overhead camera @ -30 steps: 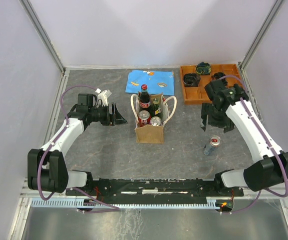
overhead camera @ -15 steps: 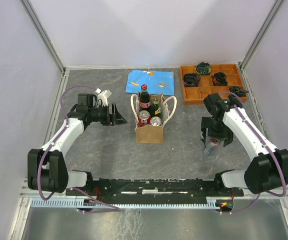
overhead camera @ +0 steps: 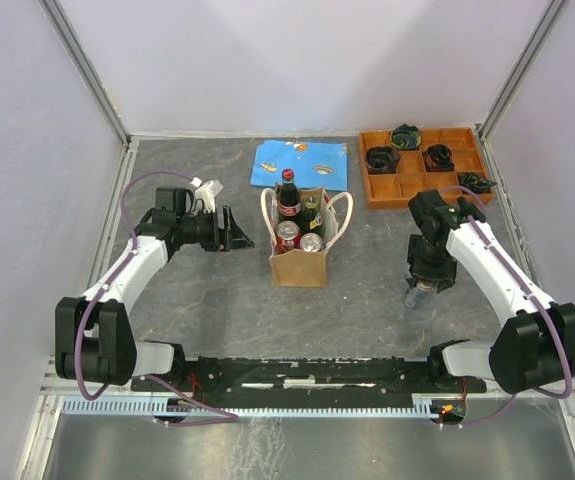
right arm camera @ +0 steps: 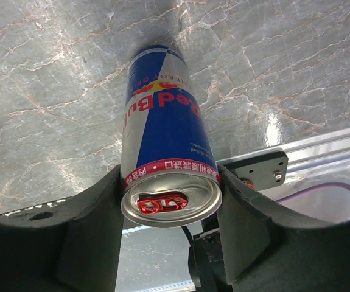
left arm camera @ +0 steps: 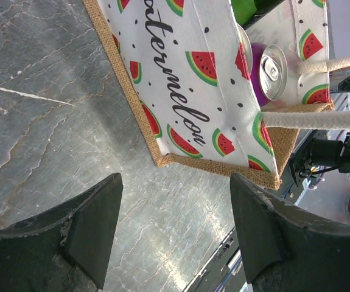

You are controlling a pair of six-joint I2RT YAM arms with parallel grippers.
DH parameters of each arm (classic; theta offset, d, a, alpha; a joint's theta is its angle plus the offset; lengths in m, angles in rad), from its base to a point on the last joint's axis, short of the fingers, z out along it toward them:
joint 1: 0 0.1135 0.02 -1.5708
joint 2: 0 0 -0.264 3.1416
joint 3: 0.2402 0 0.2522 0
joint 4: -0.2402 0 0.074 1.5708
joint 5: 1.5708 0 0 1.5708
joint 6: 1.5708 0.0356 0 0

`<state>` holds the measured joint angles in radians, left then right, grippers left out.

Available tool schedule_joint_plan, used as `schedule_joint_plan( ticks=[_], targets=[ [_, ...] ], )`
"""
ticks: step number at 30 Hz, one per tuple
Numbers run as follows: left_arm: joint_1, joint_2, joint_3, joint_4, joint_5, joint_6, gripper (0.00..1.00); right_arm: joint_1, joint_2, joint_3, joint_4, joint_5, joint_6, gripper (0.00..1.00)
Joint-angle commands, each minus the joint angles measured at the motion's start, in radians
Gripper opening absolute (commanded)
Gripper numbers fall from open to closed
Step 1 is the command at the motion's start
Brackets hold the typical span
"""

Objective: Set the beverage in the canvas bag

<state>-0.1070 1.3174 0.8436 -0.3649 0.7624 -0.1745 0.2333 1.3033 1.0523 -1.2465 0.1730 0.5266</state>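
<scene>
Nearest to me, my right gripper [overhead camera: 429, 276] has come down over the one loose drink, a slim blue and silver beverage can [right arm camera: 162, 140]. The can stands upright on the grey marbled table [overhead camera: 367, 310], well to the right of the bag. In the right wrist view both fingers [right arm camera: 89, 237] press against the can's rim, one on each side, so I read it as gripped.

Further in, mid-table, stands the small tan canvas bag [overhead camera: 299, 262] with watermelon print and two cream rope handles. I count four drinks inside: two cans and two bottles, one red-capped and one dark green.

My left gripper [overhead camera: 235, 232] hangs just left of the bag, fingers spread wide and holding nothing.

At the far edge lie one blue patterned cloth [overhead camera: 299, 163] and one orange compartment tray [overhead camera: 407, 187] holding four dark coiled items.
</scene>
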Motion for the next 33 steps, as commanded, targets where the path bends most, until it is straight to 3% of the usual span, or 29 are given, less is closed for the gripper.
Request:
schedule_joint_plan(
  ticks=[1,6,12,17,22,33],
  targets=[
    [0.001,0.008,0.013,0.017,0.029,0.058,0.78,-0.003,-0.019,0.106,-0.002,0.008,-0.008,0.02],
    [0.002,0.009,0.017,0.017,0.031,0.06,0.77,-0.003,0.054,0.37,-0.06,0.024,-0.042,0.0],
    [0.001,0.006,0.019,0.026,0.028,0.058,0.77,-0.002,0.232,0.824,-0.118,-0.003,-0.09,0.0],
    [0.001,-0.002,0.007,0.045,0.033,0.034,0.77,-0.003,0.337,1.109,-0.007,-0.15,-0.087,0.0],
    [0.001,-0.007,0.007,0.055,0.027,0.028,0.77,0.02,0.388,1.231,0.098,-0.31,-0.013,0.0],
    [0.0,-0.006,0.006,0.058,0.021,0.019,0.77,0.276,0.482,1.444,0.005,-0.281,-0.002,0.0]
  ],
)
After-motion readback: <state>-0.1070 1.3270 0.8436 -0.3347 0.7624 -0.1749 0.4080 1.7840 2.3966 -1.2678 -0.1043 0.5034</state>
